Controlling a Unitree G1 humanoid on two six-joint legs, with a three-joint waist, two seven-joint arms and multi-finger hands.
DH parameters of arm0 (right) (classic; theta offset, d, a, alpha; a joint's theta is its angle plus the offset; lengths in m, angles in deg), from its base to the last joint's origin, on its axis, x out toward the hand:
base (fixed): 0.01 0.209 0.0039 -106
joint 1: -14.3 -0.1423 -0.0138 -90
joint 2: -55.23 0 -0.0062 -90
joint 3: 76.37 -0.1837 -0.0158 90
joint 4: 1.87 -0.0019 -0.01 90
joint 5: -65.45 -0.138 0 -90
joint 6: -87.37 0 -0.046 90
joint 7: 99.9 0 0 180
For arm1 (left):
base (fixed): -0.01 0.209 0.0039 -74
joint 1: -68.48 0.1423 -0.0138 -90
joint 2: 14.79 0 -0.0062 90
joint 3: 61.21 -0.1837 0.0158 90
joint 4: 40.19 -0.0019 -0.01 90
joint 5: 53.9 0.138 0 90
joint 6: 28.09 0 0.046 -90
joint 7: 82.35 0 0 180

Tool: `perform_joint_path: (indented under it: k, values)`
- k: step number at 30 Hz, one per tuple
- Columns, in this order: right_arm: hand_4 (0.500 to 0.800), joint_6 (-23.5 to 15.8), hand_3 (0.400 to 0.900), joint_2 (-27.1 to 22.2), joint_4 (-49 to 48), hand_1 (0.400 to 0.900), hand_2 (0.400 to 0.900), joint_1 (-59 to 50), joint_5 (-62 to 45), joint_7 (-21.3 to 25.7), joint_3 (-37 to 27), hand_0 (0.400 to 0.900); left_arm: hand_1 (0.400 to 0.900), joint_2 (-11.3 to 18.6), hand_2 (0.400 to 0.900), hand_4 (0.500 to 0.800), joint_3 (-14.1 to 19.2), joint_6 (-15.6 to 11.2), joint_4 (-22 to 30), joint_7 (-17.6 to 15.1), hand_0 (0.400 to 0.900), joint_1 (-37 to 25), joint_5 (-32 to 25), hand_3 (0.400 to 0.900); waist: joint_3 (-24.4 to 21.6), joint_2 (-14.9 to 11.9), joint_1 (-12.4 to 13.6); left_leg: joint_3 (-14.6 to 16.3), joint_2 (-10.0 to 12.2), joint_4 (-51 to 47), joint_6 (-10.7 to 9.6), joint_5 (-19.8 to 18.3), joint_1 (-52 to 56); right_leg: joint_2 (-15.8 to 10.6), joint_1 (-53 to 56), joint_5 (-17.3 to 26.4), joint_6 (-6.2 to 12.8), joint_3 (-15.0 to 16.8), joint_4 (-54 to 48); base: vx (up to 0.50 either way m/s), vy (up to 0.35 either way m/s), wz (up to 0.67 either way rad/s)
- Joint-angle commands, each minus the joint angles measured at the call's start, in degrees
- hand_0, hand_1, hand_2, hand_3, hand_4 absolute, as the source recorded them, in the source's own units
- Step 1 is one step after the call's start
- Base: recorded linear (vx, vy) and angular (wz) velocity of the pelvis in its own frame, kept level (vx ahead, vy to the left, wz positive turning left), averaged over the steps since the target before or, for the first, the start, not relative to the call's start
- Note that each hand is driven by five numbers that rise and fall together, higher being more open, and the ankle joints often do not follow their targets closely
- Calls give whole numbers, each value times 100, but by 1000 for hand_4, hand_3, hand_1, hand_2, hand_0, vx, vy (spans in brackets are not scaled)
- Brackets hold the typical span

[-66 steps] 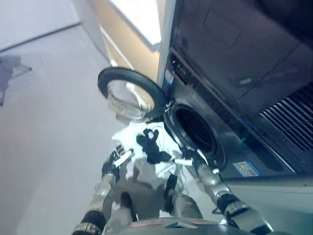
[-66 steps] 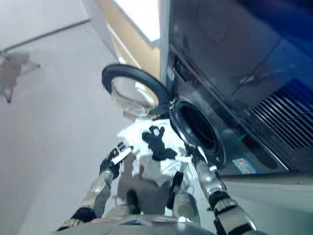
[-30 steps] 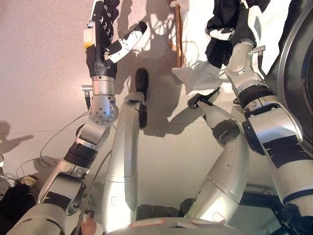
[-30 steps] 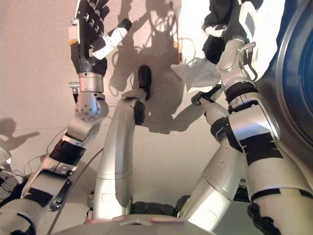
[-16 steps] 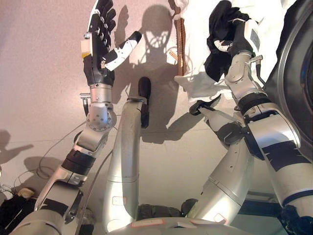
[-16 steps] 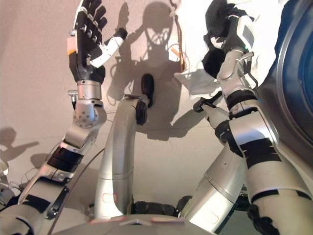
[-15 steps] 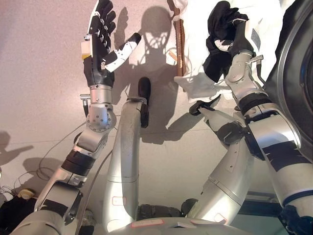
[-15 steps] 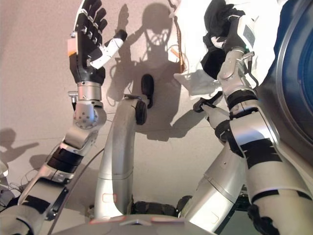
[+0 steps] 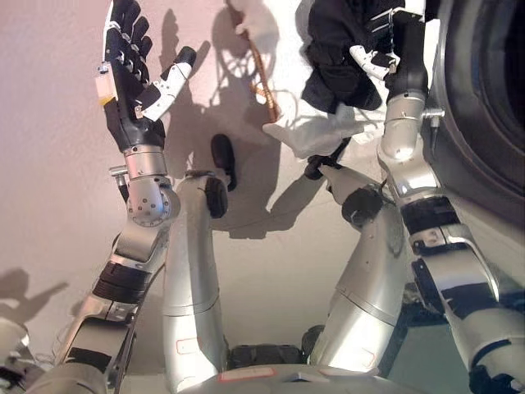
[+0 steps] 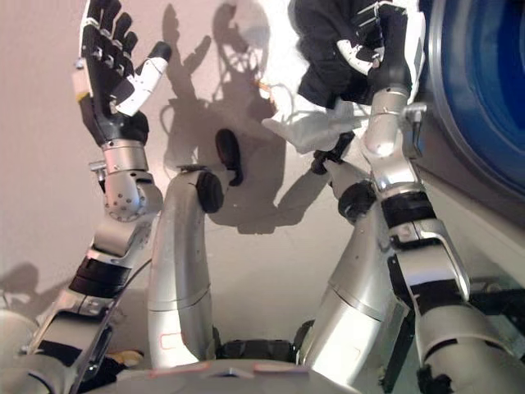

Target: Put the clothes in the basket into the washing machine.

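Observation:
My right hand (image 9: 395,51) is shut on a black garment (image 9: 332,61) and holds it up at the top of the view, just left of the washing machine's front (image 9: 480,107). The garment hangs bunched from the hand, also in the right eye view (image 10: 324,41). Below it lies white clothing (image 9: 316,131) in the basket, whose brown rim (image 9: 261,78) shows at its left side. My left hand (image 9: 131,78) is open and empty, raised over the bare floor well left of the basket.
The washing machine's round dark opening (image 9: 500,57) fills the upper right corner. The pale floor (image 9: 57,164) stretches left of the basket.
The view has shifted. My right hand has come down and shut on the black garment, closer to the washing machine's front. My left hand stays open and raised.

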Motion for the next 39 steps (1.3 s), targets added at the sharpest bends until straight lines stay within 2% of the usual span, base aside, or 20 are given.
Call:
perform_joint_path:
  k: [1, 6, 9, 12, 15, 16, 17, 18, 19, 20, 22, 25, 31, 33, 34, 39]
  values:
    - [500, -848, 400, -155, -1063, 400, 400, 611, -533, 256, -686, 400, 900, -269, 900, 800, 320, -400, 657, -111, 900, 595, 338, 900, -864, 126, -186, -307, -333, -1188, -174, 351, 221, 218, -474, -488, 470, -426, 252, -11, -1, -16]
    - [500, -1253, 400, 255, -1874, 400, 400, 1009, -1267, 472, -1429, 400, 900, -274, 900, 800, 425, -361, 713, -179, 900, 815, 279, 900, -967, 78, -344, -239, -272, -1161, -130, 295, 277, 336, -438, -494, 465, -395, 194, -9, 7, -17]
    - [500, -1516, 400, 472, -2021, 400, 400, 968, -1501, 851, -1836, 400, 900, -293, 900, 800, 458, -366, 792, -270, 900, 899, 249, 900, -1025, 100, -401, -209, -238, -1144, -107, 268, 281, 376, -458, -528, 456, -374, 213, 5, 8, -12]
    - [500, -1742, 400, 560, -1715, 400, 400, 678, -1427, 1588, -2255, 400, 900, -307, 900, 800, 404, -430, 842, -376, 900, 973, 230, 900, -1099, 170, -400, -202, -238, -1129, -98, 250, 290, 360, -500, -590, 438, -323, 300, 14, 4, 0]
    - [500, -1690, 400, 350, -935, 400, 400, 201, -1381, 2230, -2473, 400, 900, -273, 900, 800, 315, -499, 870, -443, 900, 988, 199, 900, -1158, 244, -344, -205, -248, -1113, -96, 235, 306, 331, -536, -619, 436, -266, 377, 13, 3, 5]
    - [500, -1730, 400, 294, -824, 400, 400, 114, -1381, 2271, -2455, 400, 900, -276, 900, 800, 305, -503, 874, -453, 900, 959, 201, 900, -1139, 254, -333, -205, -250, -1106, -96, 229, 294, 326, -551, -623, 438, -262, 388, 22, -15, 10]
    - [500, -1582, 400, -31, -90, 400, 400, -249, -1354, 2789, -2570, 400, 900, -204, 900, 800, 185, -541, 903, -487, 900, 988, 202, 900, -1208, 298, -272, -210, -264, -1118, -100, 227, 315, 299, -563, -638, 443, -231, 410, 20, -22, 10]
    - [500, -1551, 400, -266, 307, 400, 400, -535, -1430, 3008, -2543, 400, 900, -171, 900, 800, 117, -563, 908, -529, 900, 977, 203, 900, -1226, 328, -226, -208, -264, -1126, -105, 227, 314, 282, -576, -650, 440, -209, 422, 20, -23, 10]
    - [500, -1589, 400, -358, 453, 400, 400, -651, -1465, 3028, -2499, 400, 900, -188, 900, 800, 105, -569, 908, -545, 900, 939, 207, 900, -1202, 349, -216, -203, -264, -1125, -106, 225, 306, 281, -591, -652, 440, -202, 427, 4, -19, 7]
    - [500, -1342, 400, -731, 1138, 400, 400, -1020, -1576, 3254, -2376, 400, 900, -88, 900, 800, -121, -556, 926, -538, 900, 951, 214, 900, -1245, 365, -153, -205, -274, -1128, -114, 228, 313, 257, -589, -657, 440, -171, 443, 0, -12, 7]
    - [500, -1137, 400, -1345, 2257, 400, 400, -1534, -1844, 3273, -2044, 400, 900, 23, 900, 800, -380, -570, 949, -499, 900, 878, 221, 900, -1260, 421, -47, -183, -280, -1155, -132, 230, 323, 233, -609, -665, 448, -127, 445, 1, -30, 11]
    - [500, -966, 400, -1974, 3509, 400, 400, -2237, -2408, 2913, -1460, 400, 900, 118, 900, 800, -645, -574, 956, -387, 900, 808, 154, 900, -1274, 487, 94, -166, -283, -1200, -158, 250, 332, 221, -629, -667, 450, -65, 426, -2, -49, 9]
    - [500, -795, 400, -2517, 4765, 400, 400, -3157, -3149, 2215, -670, 400, 900, 243, 900, 800, -912, -496, 920, -142, 900, 659, 44, 900, -1302, 597, 235, -124, -274, -1198, -182, 269, 308, 213, -723, -658, 440, 45, 448, -1, -33, 3]
    - [588, -825, 547, -2553, 4835, 547, 547, -3308, -3255, 2050, -511, 547, 900, 243, 900, 800, -954, -507, 919, -72, 900, 636, 17, 900, -1304, 632, 240, -110, -274, -1197, -194, 286, 296, 220, -758, -652, 440, 71, 456, 0, 0, 0]
    - [800, -821, 900, -2548, 4878, 900, 900, -3327, -3310, 1963, -462, 900, 900, 232, 900, 800, -943, -516, 910, -45, 900, 609, 0, 900, -1306, 653, 227, -107, -272, -1190, -201, 294, 290, 232, -776, -649, 438, 93, 463, 0, 0, 0]
    - [800, -1010, 900, -2409, 4878, 900, 900, -3362, -3495, 1791, -403, 900, 900, 192, 900, 800, -965, -506, 812, -18, 900, 500, -24, 900, -1350, 683, 201, -90, -290, -1149, -210, 314, 249, 260, -800, -598, 450, 115, 465, 0, 0, 0]
